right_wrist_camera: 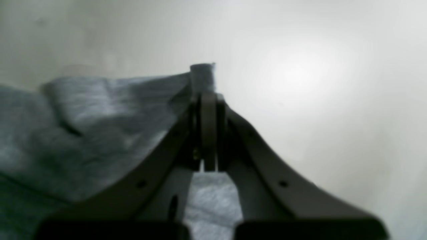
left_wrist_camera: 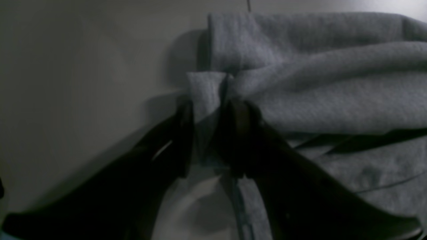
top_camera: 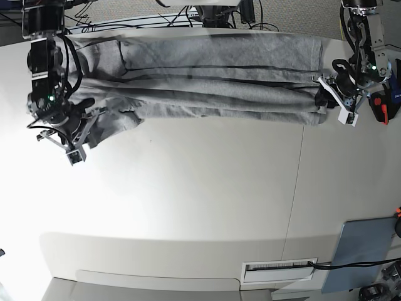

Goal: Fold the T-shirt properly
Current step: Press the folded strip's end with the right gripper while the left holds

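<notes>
Right fingers: the right gripper (right_wrist_camera: 208, 100) had its fingers (right_wrist_camera: 208, 133) pressed together on a fold of the T-shirt (top_camera: 213, 81), a small tab of grey cloth sticking out past the tips.
Left fingers: the left gripper (left_wrist_camera: 208, 110) had its dark fingers (left_wrist_camera: 240, 133) partly apart, clamped on a bunched fold of the shirt's edge.
T-shirt: heather-grey, stretched as a long creased band along the far side of the white table (top_camera: 207, 200), reaching from the gripper at the left of the base view to the gripper at the right.
Lettering: none could be made out.
Other: a flat grey-blue panel (top_camera: 360, 254) lay at the near right corner, well apart from the shirt.
</notes>
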You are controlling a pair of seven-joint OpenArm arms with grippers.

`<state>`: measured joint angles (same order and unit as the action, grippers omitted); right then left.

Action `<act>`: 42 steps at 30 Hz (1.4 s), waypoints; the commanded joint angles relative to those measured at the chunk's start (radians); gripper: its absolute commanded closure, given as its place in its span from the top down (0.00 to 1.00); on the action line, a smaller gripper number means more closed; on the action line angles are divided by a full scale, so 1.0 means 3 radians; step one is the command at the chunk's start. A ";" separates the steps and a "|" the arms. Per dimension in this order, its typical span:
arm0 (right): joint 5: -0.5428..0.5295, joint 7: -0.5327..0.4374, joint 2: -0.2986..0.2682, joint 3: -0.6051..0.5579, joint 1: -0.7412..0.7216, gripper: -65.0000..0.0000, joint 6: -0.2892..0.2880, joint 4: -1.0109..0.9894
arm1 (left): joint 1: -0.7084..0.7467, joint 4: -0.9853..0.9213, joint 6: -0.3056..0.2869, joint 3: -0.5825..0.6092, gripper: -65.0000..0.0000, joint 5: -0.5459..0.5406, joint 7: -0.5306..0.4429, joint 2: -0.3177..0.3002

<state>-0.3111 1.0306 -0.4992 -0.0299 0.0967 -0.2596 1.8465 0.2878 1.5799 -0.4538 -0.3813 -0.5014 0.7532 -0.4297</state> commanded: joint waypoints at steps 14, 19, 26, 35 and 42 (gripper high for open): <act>0.0083 0.0137 -0.0053 0.0024 0.1451 0.00 -0.0005 0.1502 | -0.0017 0.0050 0.0000 -0.0031 0.29 -0.0025 -0.0043 -0.0062; 0.0083 0.0197 -0.0055 0.0024 0.1705 0.00 -0.0011 0.1591 | -0.0017 0.0050 0.0000 -0.0031 0.29 -0.0025 -0.0043 -0.0062; 0.0426 0.0036 -0.0053 0.0024 0.1654 0.00 -0.0018 0.1589 | -0.0017 0.0050 -0.0001 -0.0031 0.29 -0.0028 -0.0046 -0.0062; 0.0590 -0.0084 -0.0195 -0.0006 0.1288 0.41 -0.0469 0.1461 | -0.0015 0.0050 0.0000 -0.0031 0.29 -0.0028 -0.0042 -0.0062; 0.0591 -0.0158 -0.0387 -0.0281 0.0952 0.41 -0.0866 0.1025 | -0.0017 0.0050 0.0000 -0.0031 0.29 -0.0028 -0.0042 -0.0061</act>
<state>-0.1314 0.9997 -0.6003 -0.1215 0.3882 -0.5285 2.1399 0.2874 1.5795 -0.4534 -0.3817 -0.5018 0.7532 -0.4301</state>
